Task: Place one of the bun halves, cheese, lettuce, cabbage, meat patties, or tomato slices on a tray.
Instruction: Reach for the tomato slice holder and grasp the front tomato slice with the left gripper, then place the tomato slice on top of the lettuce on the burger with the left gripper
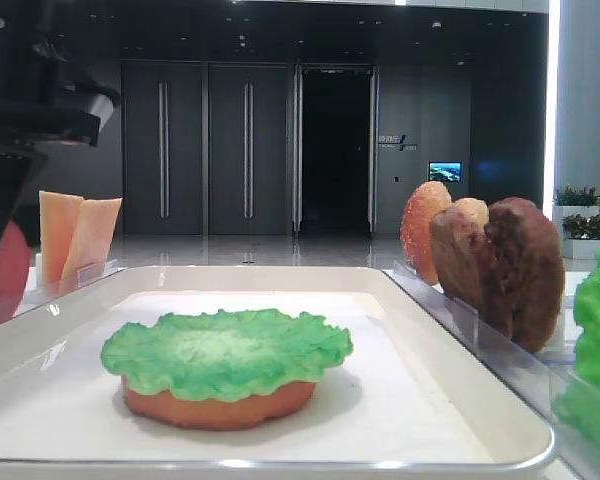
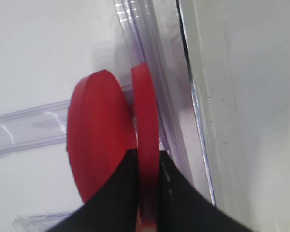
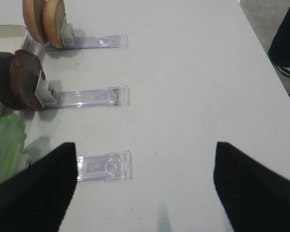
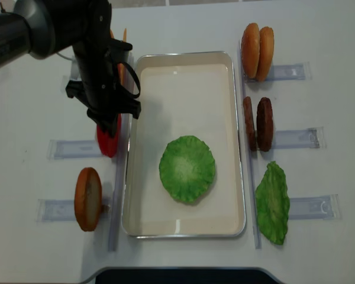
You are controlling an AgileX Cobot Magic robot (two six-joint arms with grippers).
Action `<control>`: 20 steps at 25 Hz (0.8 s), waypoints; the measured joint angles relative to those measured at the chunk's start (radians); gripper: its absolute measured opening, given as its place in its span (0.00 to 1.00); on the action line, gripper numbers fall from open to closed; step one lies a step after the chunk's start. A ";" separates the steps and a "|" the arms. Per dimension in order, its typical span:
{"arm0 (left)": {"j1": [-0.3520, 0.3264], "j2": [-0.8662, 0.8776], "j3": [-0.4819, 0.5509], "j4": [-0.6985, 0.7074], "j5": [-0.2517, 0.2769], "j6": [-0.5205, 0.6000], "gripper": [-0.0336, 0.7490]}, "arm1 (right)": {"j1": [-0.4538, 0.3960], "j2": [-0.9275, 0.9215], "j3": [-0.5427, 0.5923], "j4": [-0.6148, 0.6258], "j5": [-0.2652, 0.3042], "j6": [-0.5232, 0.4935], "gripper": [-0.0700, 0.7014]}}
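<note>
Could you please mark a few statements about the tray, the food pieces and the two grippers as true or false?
1. A ruffled green lettuce leaf lies on an orange-brown bun half in the large white rectangular tray. True.
2. The left gripper is open above the tray. False: it is shut on one flat red tomato slice, at the tray's left side.
3. Two rough dark-brown meat patties stand on edge right of the tray. True.
4. The right gripper holds a bun half. False: its jaws are open and empty over the white table.
5. The pale-orange cheese slices lie flat in the tray. False: they stand upright outside it.
</note>
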 joint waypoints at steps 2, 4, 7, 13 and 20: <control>0.000 0.000 -0.007 0.000 0.015 0.000 0.11 | 0.000 0.000 0.000 0.000 0.000 0.000 0.84; 0.000 0.001 -0.025 0.000 0.033 0.000 0.11 | 0.000 0.000 0.000 0.000 0.000 0.000 0.84; 0.000 0.001 -0.065 0.000 0.046 0.001 0.11 | 0.000 0.000 0.000 0.000 0.000 0.000 0.84; 0.000 0.001 -0.107 -0.016 0.050 0.001 0.11 | 0.000 0.000 0.000 0.000 0.000 0.000 0.84; 0.000 -0.013 -0.107 -0.081 0.051 0.001 0.11 | 0.000 0.000 0.000 0.000 0.000 0.000 0.84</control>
